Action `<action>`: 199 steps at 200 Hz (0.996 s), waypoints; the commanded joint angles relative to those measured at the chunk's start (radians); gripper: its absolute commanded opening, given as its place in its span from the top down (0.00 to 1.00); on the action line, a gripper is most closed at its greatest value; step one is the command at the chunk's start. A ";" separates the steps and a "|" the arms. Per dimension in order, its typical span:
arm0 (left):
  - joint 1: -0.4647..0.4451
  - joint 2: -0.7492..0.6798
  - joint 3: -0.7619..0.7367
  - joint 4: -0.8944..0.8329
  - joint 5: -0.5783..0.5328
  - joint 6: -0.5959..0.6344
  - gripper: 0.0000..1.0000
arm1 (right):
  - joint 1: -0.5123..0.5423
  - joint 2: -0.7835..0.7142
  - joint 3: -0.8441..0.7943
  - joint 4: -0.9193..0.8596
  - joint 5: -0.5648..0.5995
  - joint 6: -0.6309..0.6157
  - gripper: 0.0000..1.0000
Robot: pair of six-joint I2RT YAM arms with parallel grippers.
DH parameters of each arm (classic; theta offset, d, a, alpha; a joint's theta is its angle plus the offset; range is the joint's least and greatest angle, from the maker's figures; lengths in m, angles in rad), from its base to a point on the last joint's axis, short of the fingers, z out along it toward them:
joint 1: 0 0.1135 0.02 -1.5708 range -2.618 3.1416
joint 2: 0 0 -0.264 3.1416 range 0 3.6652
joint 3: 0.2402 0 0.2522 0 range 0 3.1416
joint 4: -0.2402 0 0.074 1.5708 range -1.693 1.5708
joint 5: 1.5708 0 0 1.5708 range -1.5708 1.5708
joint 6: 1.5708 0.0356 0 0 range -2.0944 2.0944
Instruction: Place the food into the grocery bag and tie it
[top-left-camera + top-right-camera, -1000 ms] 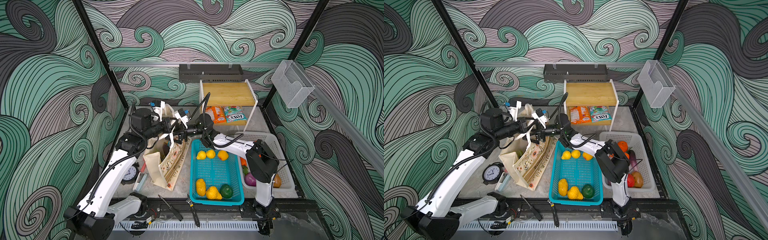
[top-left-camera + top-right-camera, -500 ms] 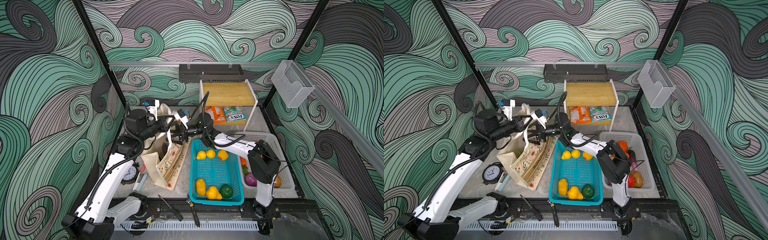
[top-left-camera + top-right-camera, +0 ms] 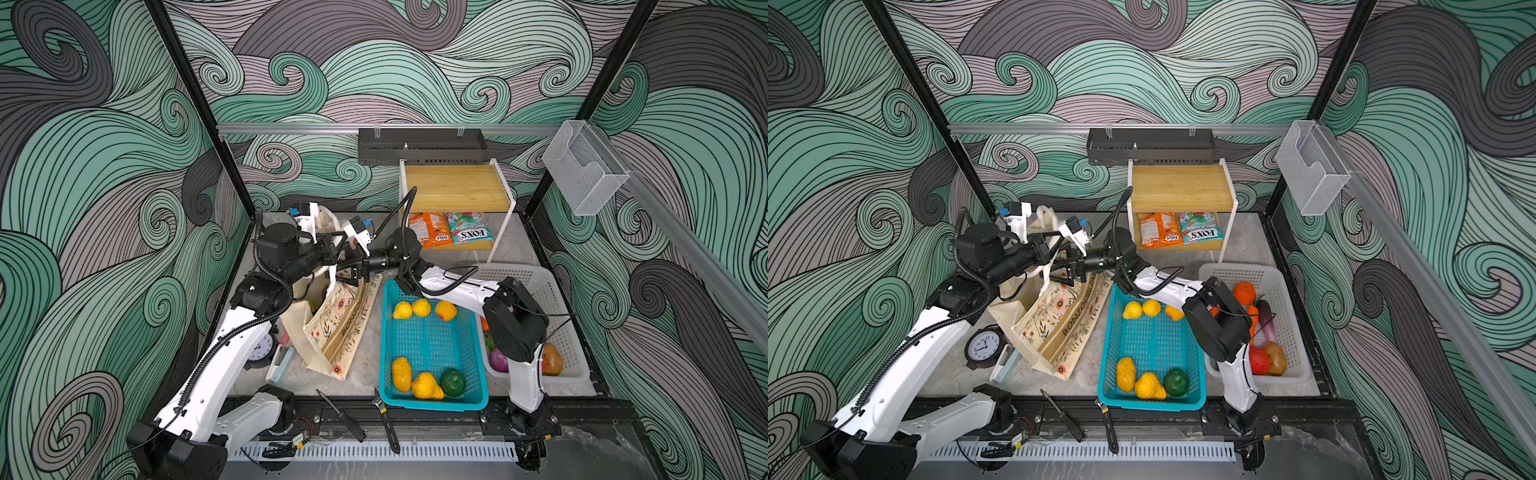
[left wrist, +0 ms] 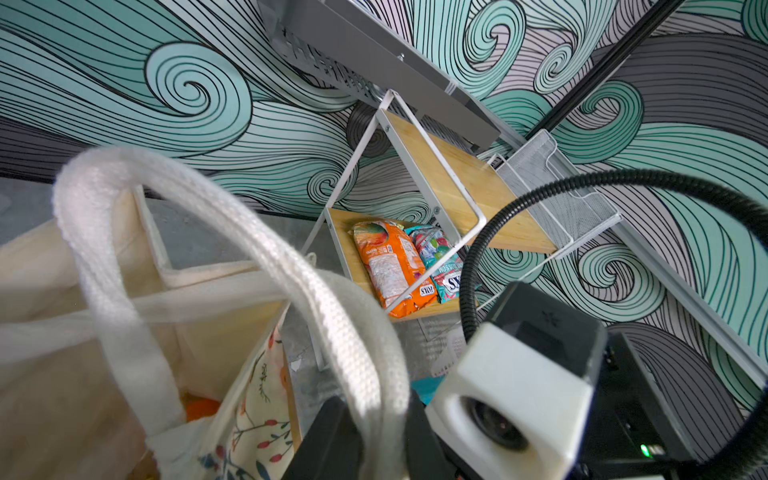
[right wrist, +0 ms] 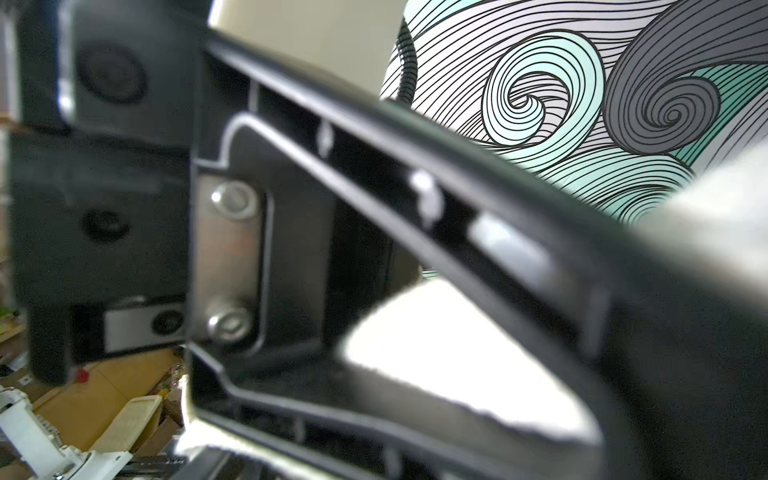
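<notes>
left gripper (image 4: 370, 439) tight on grocery bag (image 3: 332, 332) handle (image 4: 291, 266), right gripper (image 3: 348, 272) spread wide opposite, teal basket (image 3: 385, 332) alongside

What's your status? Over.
Left end effector shut on thick white handle of cream canvas tote. Right end effector open beside it. Toy fruit unpacked in teal plastic mesh basket.

Swirling teal, grey and mauve wave wallpaper (image 3: 374, 62) covers every wall. Black posts (image 3: 181, 62) mark the corners, and an aluminium rail (image 3: 291, 129) crosses the back. At centre frame a white-framed bamboo shelf (image 3: 455, 187) stands on the mottled grey tabletop (image 3: 521, 245), evenly lit.
</notes>
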 commanded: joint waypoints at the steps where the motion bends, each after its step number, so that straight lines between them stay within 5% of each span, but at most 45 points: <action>1: -0.002 -0.001 -0.008 -0.038 -0.041 0.016 0.86 | 0.025 -0.028 0.081 0.174 0.013 0.101 0.24; 49: -0.003 0.019 -0.015 -0.068 0.051 -0.004 0.88 | 0.014 -0.030 0.099 0.145 0.001 0.095 0.51; 77: -0.003 0.002 -0.046 -0.032 0.034 -0.004 0.88 | 0.012 -0.035 0.069 0.164 0.006 0.090 0.86; 97: -0.003 -0.003 -0.051 -0.030 0.026 -0.017 0.88 | 0.010 -0.048 0.038 0.186 0.015 0.093 0.89; 111: -0.002 -0.004 -0.057 -0.021 0.027 -0.022 0.87 | 0.005 -0.062 0.011 0.187 0.025 0.086 1.00; 153: -0.002 -0.028 -0.040 -0.028 0.006 -0.017 0.79 | -0.021 -0.125 -0.105 0.144 0.034 0.051 1.00; 185: -0.003 -0.034 -0.008 -0.038 0.028 -0.010 0.49 | -0.032 -0.200 -0.169 -0.031 0.014 -0.069 1.00; 199: -0.003 -0.017 0.028 -0.066 0.049 -0.011 0.44 | -0.031 -0.229 -0.189 -0.122 0.016 -0.138 1.00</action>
